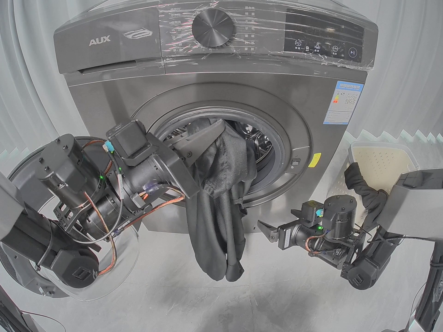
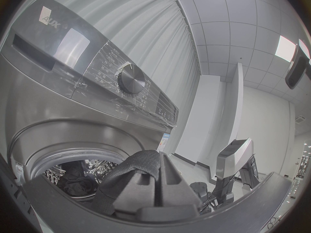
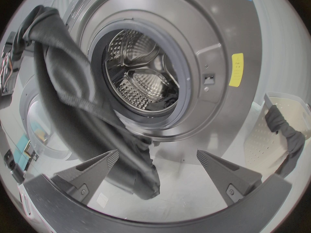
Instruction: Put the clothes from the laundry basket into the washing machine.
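Left tool [image 1: 214, 130] pinching limp dark knit garment [image 1: 217, 227], right tool [image 3: 156, 152] spread wide, dimpled steel drum [image 3: 142, 78]

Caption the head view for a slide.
Left gripper holds a dark garment at the washing machine opening; right gripper open.

I see garment [image 1: 217, 208] hanging from left gripper [image 1: 210, 132] at washing machine [image 1: 221, 84] mouth | right gripper [image 3: 157, 154] low before machine | laundry basket [image 1: 385, 162] right of machine, cloth [image 1: 364, 190] over its rim | door [image 1: 124, 254] open left of machine
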You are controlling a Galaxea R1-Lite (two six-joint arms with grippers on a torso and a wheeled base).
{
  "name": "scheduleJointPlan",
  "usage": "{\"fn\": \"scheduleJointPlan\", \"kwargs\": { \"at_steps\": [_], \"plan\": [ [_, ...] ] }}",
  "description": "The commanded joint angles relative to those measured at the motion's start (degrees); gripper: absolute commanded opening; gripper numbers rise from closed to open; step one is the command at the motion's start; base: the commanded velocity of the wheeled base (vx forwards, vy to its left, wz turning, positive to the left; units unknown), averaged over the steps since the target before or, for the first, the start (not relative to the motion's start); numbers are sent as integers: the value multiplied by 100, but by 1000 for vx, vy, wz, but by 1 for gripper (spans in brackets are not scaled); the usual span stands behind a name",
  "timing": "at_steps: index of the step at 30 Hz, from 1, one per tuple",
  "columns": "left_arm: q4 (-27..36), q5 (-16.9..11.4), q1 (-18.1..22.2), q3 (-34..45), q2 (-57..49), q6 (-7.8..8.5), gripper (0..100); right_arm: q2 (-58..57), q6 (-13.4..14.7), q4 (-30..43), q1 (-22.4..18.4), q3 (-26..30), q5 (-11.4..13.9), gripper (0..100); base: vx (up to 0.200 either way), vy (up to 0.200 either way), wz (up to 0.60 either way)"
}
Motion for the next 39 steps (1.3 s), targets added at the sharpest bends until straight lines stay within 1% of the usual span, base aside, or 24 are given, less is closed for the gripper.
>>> {"fn": "scheduleJointPlan", "kwargs": {
  "at_steps": [1,2,3,8,9,11,14,17,18,19,22,26,28,30,31,32,33,35,36,39],
  "plan": [
    [-13,-2,44,-4,-41,-23,0,649,-139,-243,-31,-54,254,100,0,0,0],
    [-13,-2,44,-4,-41,-23,0,657,-147,-252,-31,-54,263,100,0,0,0],
    [-22,-2,44,-4,-41,-14,0,798,-200,-401,-58,-80,359,100,0,0,0],
    [-30,-2,44,-4,-41,-23,0,1194,-209,-559,-67,-265,518,100,0,0,0],
    [-30,-2,44,-4,-41,-23,0,1194,-209,-559,-67,-265,518,100,0,0,0],
    [-39,-2,35,-4,-50,-14,0,1369,-209,-559,-75,-528,544,100,0,0,0],
    [-48,-2,44,-4,-50,-23,0,1440,-209,-507,-93,-695,544,100,0,0,0],
    [-74,-11,44,14,-50,-23,0,1598,-209,-445,-190,-1065,544,100,0,0,0],
    [-74,-11,44,14,-50,-23,0,1598,-209,-445,-190,-1065,544,100,0,0,0],
    [-74,-11,44,14,-50,-23,0,1686,-209,-392,-198,-1275,553,100,0,0,0],
    [-83,-11,44,23,-41,-32,0,1826,-209,-269,-207,-1530,597,100,0,0,0],
    [-92,-11,44,49,-50,-32,0,2046,-209,-252,-198,-1759,605,100,0,0,0],
    [-92,-11,44,58,-50,-32,0,2081,-209,-313,-154,-1785,632,100,0,0,0],
    [-92,-11,52,58,-50,-32,0,2081,-209,-349,-111,-1759,746,100,0,0,0],
    [-92,-11,52,58,-50,-32,0,2081,-209,-349,-111,-1759,746,100,0,0,0],
    [-92,-11,52,58,-50,-32,0,2072,-200,-401,-75,-1733,843,100,0,0,0],
    [-92,-11,52,58,-50,-32,0,2081,-209,-445,-31,-1706,887,100,0,0,0],
    [-92,-11,52,58,-50,-32,0,2081,-200,-507,21,-1697,931,100,0,0,0],
    [-92,-11,70,58,-50,-32,0,2090,-200,-551,56,-1689,1001,100,0,0,0],
    [-92,-11,114,67,-50,-32,0,2090,-200,-762,136,-1609,1326,100,0,0,0]
  ]
}}
